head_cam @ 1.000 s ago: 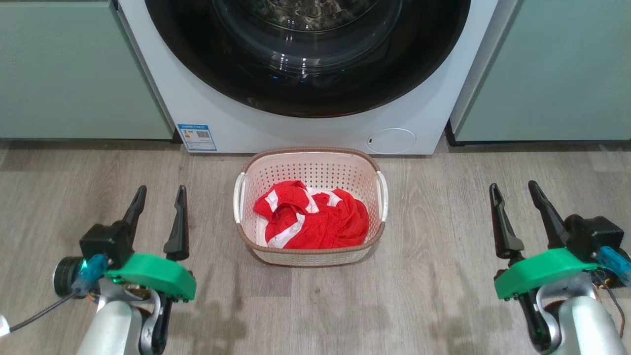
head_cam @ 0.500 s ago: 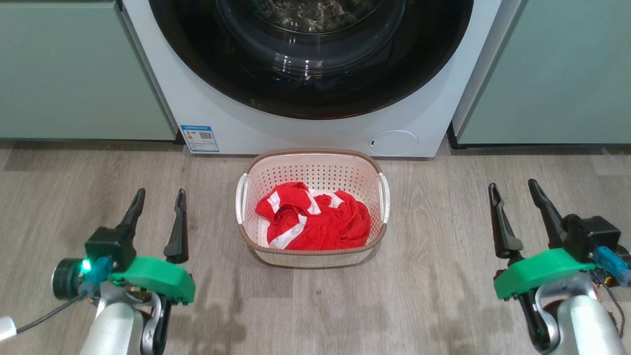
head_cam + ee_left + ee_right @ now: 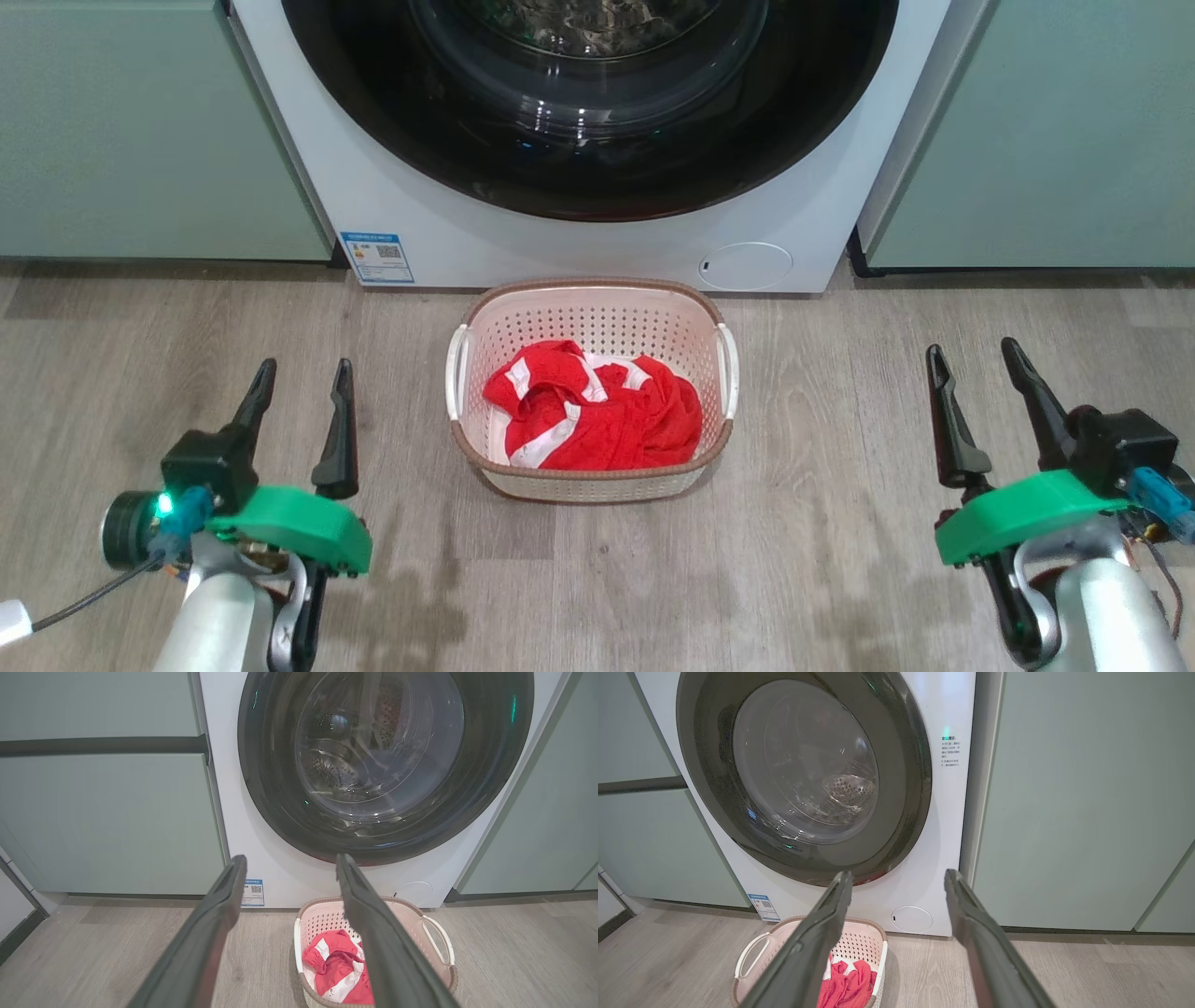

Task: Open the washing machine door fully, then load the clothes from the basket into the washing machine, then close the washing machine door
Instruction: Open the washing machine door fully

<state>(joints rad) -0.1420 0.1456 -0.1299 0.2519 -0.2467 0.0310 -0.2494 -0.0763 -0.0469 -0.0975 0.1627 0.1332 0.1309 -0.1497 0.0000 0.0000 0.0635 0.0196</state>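
Flanking basket [image 3: 588, 322]: left gripper [image 3: 306, 366], right gripper [image 3: 972, 350]

Everything's looking bright and evenly lit. The door [image 3: 597, 140] glass is throwing small glints, soft shadows are pooling on the floor [image 3: 840, 420], and the wrist views are bending straight edges, with fingers [image 3: 201, 952] going blurry up close.

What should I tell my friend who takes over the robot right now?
Left gripper: open, empty, above the floor on the left side of the basket.
Right gripper: open, empty, on the right side of the basket.
Door: shut on the washing machine.
Clothes: red heap inside the basket, which sits on the floor just in front of the washing machine.
Done: nothing yet.
Left to do: open the door fully, load the clothes, close the door.
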